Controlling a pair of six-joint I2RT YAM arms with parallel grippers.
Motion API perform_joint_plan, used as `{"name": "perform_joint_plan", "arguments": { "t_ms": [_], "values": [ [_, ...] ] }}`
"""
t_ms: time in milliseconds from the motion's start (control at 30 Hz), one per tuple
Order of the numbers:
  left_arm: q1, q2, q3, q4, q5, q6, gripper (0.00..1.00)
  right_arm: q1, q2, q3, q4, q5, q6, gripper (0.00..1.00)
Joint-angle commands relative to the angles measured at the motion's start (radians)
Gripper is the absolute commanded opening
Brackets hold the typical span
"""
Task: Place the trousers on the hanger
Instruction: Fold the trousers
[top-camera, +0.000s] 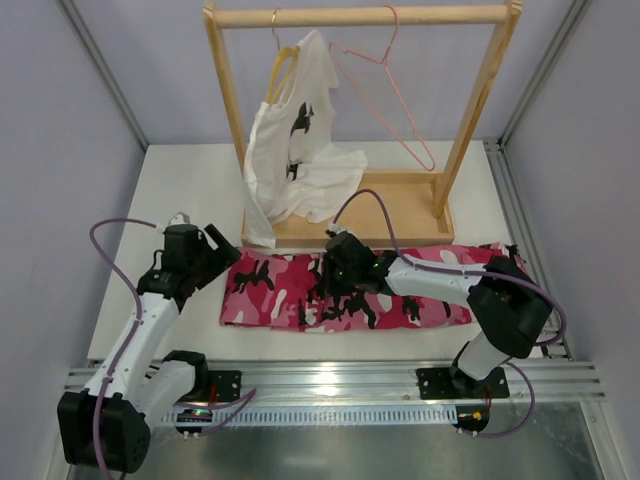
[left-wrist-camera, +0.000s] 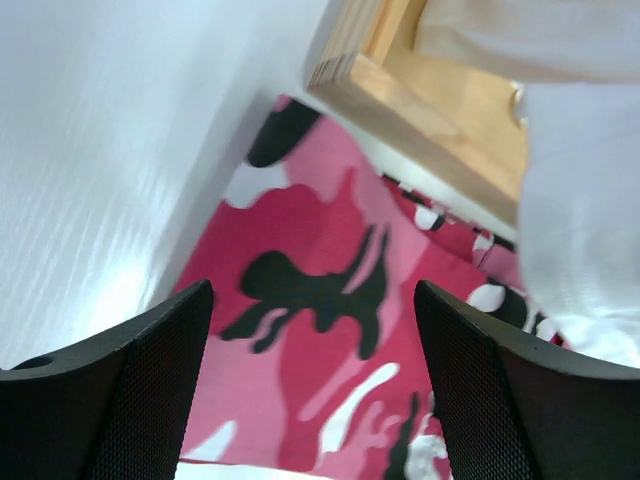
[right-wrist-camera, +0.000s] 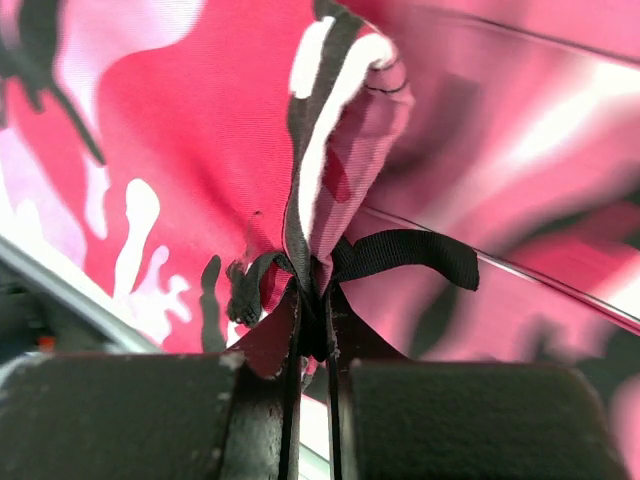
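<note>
The trousers (top-camera: 300, 290) lie flat across the tabletop (top-camera: 180, 190), stretched left to right just in front of the base of the rack (top-camera: 360, 16), with one end reaching toward the right arm. The right end effector (right-wrist-camera: 312, 300) is down on them near the middle – its jaws are pressed together on a raised fold of the camouflage cloth, and a black strap (right-wrist-camera: 410, 255) sits right at the pinch. The left end effector (left-wrist-camera: 312, 295) hangs over the left end of the trousers with its jaws spread wide and nothing between them; the corner of the rack's base shows just beyond.

The hanger (top-camera: 390, 100) hangs by its hook from the rack's top bar, on the right side, tilted – well apart from the trousers. On the left of the bar a white T-shirt (top-camera: 300, 150) hangs on a wooden hanger (top-camera: 283, 65), its hem reaching the rack's base.
</note>
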Motion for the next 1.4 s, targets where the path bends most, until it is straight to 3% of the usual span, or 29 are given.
{"name": "perform_joint_plan", "arguments": {
  "t_ms": [0, 233, 300, 333, 367, 467, 733, 867, 1033, 1233, 1367],
  "values": [
    [0.007, 0.002, -0.042, -0.007, 0.040, 0.055, 0.82, -0.038, -0.084, -0.072, -0.116, 0.015, -0.087, 0.04],
    [0.006, 0.059, -0.130, 0.073, 0.119, 0.035, 0.83, -0.112, -0.113, -0.124, -0.117, -0.020, -0.148, 0.04],
    [0.006, 0.077, -0.143, 0.096, 0.132, 0.033, 0.82, -0.113, -0.112, -0.134, -0.080, -0.039, -0.144, 0.14],
    [0.006, 0.085, -0.151, 0.102, 0.136, 0.035, 0.82, -0.115, -0.113, -0.137, -0.068, -0.052, -0.132, 0.31],
    [0.006, 0.091, -0.156, 0.104, 0.135, 0.033, 0.82, -0.113, -0.125, -0.153, -0.034, -0.056, -0.124, 0.37],
    [0.006, 0.091, -0.165, 0.110, 0.129, 0.039, 0.81, -0.113, -0.151, -0.189, 0.021, -0.048, -0.076, 0.48],
    [0.006, 0.111, -0.200, 0.145, 0.142, 0.029, 0.79, -0.113, -0.130, -0.253, 0.155, -0.071, 0.002, 0.50],
    [0.006, 0.108, -0.214, 0.174, 0.147, 0.007, 0.78, -0.113, -0.112, -0.240, 0.242, -0.135, 0.010, 0.40],
    [0.006, 0.102, -0.206, 0.173, 0.127, -0.002, 0.78, -0.109, -0.196, -0.203, 0.174, -0.099, -0.007, 0.04],
    [0.006, 0.105, -0.202, 0.188, 0.119, -0.011, 0.79, -0.109, -0.254, -0.010, -0.243, -0.002, -0.065, 0.04],
    [0.006, 0.108, -0.213, 0.208, 0.127, -0.016, 0.79, -0.110, -0.239, 0.010, -0.329, 0.032, -0.089, 0.04]
  ]
}}
